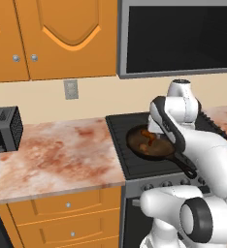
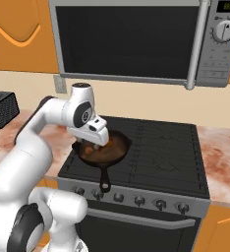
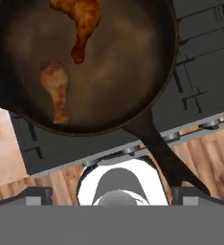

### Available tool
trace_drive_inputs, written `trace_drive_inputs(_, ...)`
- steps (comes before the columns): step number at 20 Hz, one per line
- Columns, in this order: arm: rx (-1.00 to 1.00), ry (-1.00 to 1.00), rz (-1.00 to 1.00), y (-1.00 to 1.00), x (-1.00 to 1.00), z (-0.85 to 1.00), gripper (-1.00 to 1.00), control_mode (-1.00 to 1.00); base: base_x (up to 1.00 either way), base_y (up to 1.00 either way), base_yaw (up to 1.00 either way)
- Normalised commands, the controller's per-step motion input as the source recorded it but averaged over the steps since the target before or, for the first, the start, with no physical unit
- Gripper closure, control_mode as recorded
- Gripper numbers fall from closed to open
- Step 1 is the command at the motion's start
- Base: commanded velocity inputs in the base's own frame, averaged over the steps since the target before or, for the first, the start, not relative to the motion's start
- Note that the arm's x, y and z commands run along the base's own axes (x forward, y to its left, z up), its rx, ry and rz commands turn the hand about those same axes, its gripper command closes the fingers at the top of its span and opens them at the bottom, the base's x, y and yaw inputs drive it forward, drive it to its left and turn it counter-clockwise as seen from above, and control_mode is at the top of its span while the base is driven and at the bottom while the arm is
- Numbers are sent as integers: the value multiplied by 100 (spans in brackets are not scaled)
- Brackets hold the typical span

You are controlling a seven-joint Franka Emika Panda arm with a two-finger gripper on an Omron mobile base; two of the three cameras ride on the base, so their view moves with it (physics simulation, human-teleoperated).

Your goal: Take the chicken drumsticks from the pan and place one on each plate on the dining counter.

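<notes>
Black skillet, the pan (image 3: 109, 62), sat on the front left burner of the stove (image 2: 156, 147), with its long handle (image 3: 166, 158) sticking out toward the robot over the knobs. Both drumsticks were inside it: the darker orange one (image 3: 80, 24) near the far side, the paler one (image 3: 56, 91) closer to the near rim, lying apart and not touching. In the left base shot you could just make out the orange meat in the pan (image 1: 152, 143) behind the arm.

Hand was hanging right above the pan, pointing down. The fingers (image 3: 112, 194) were spread wide, tips far apart at the bottom of the hand view, nothing between them, not touching pan or chicken.

Marbled surface (image 1: 52, 155) ran left of the stove with orange drawers under it, and a dark toaster (image 1: 4, 128) sat at its left end. Microwave (image 2: 131, 39) hung over the stove.
</notes>
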Motion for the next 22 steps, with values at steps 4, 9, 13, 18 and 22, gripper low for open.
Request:
trace_drive_inputs(4, -1, 0, -26, 0, 48, -34, -100, -100, 0, 0, 0)
trace_drive_inputs(9, 0, 1, -18, 0, 49, -27, -100, -100, 0, 0, 0)
trace_drive_inputs(13, -1, 0, -6, 5, 38, -31, -100, -100, 0, 0, 0)
trace_drive_inputs(18, -3, 0, -3, 3, 32, -32, -100, -100, 0, 0, 0)
trace_drive_inputs(22, -1, 0, 0, 0, 35, -27, -100, -100, 0, 0, 0)
